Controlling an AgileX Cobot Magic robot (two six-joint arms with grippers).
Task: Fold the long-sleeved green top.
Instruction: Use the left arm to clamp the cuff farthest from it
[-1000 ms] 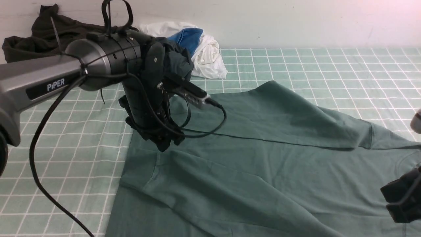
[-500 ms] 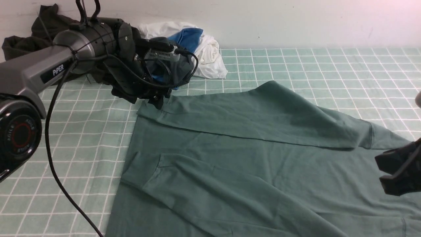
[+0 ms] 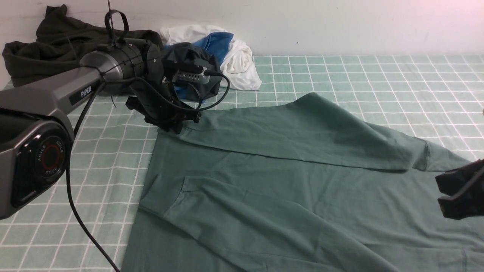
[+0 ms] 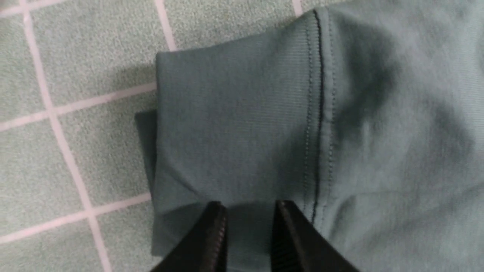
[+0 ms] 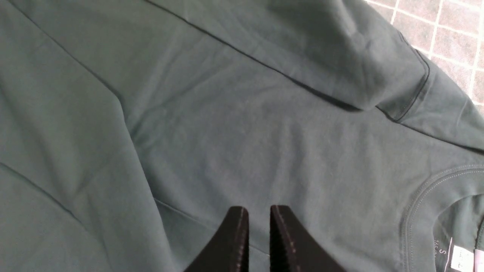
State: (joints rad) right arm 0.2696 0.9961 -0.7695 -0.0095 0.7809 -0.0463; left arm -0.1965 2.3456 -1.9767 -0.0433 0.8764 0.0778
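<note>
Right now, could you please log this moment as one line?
task: fold green top | left hand: at sleeve cuff, grip unclear | right hand: nearly closed, empty, over top

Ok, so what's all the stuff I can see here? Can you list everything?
green long-sleeved top: one, teal-green, spread over the middle and right, sleeves laid across its body
checked cloth: one, pale green with white lines, covering the surface
olive-black garment: one, very dark, heaped back left by the wall
slate-grey garment: one, dark grey with some blue, behind the left pincer
white and blue bundle: one, at the back, right of the grey one
wall: one, white, along the back
left arm: one, grey and black, reaching from the left
left pincer: one, black, at the far sleeve's cuff
right pincer: one, black, over the top near its neckline, nothing between its jaws
</note>
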